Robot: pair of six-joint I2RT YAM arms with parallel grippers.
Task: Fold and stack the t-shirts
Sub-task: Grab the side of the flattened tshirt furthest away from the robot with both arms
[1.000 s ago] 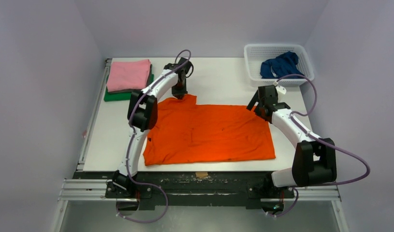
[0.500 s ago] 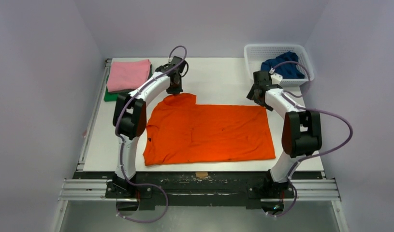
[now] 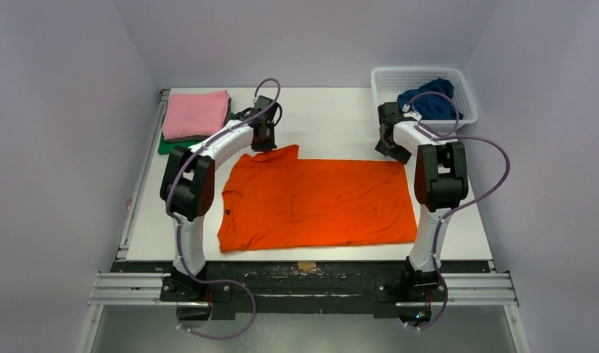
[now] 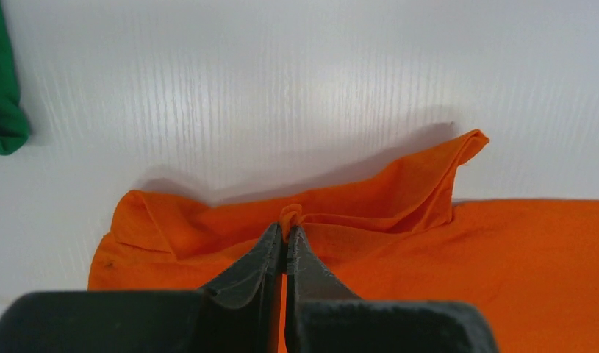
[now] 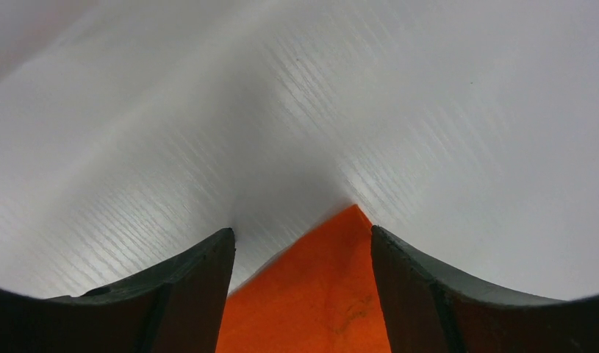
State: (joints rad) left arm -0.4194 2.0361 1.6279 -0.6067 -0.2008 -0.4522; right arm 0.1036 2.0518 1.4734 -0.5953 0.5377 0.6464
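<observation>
On the tabletop (image 3: pixel 333 118), far left, is one pile: one pink shirt (image 3: pixel 195 112) on top, one green shirt (image 3: pixel 171 145) at the bottom. The left jaws are shut tight on a pinch of the one orange shirt (image 3: pixel 318 202), which lies in the middle. The right jaws are open around its far right corner. One basket (image 3: pixel 414 77) holds one blue shirt (image 3: pixel 428 103).

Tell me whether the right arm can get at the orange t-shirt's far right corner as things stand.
Probably yes: the right claw stands open with the corner of the orange t-shirt lying between its fingers, and nothing covers it.
</observation>
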